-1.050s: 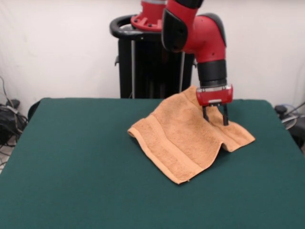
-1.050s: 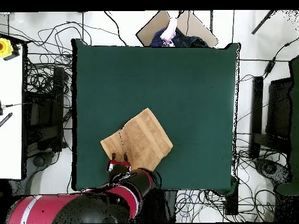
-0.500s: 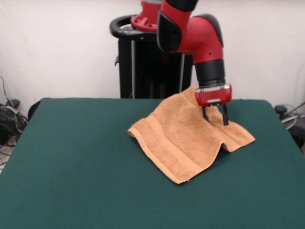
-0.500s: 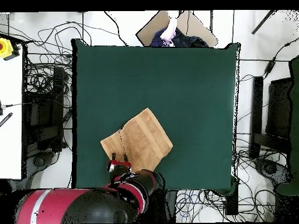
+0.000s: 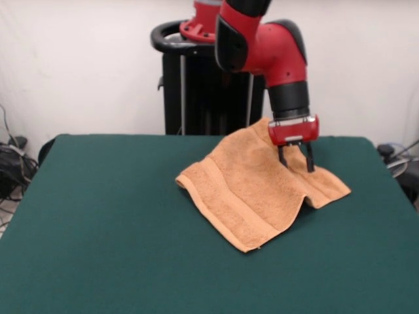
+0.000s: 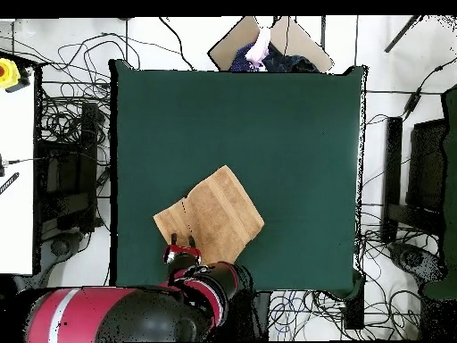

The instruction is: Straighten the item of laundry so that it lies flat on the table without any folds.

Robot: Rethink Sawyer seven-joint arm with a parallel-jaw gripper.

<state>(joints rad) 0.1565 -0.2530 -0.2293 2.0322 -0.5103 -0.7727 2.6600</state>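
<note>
Nothing has shifted but my upper arm. My gripper (image 5: 296,165) stands spread at the towel's (image 5: 252,186) 2 o'clock corner; its far edge hides behind me on the table (image 5: 105,216).

In the front view the arm's (image 5: 262,46) upper red housing sits slightly further left than 1 second ago, while from half a second ago it differs barely at all. In the overhead view the arm's (image 6: 125,314) red and black bulk along the bottom edge spreads less wide and reaches higher than 1 second ago. No other change shows in the 2 views.
</note>
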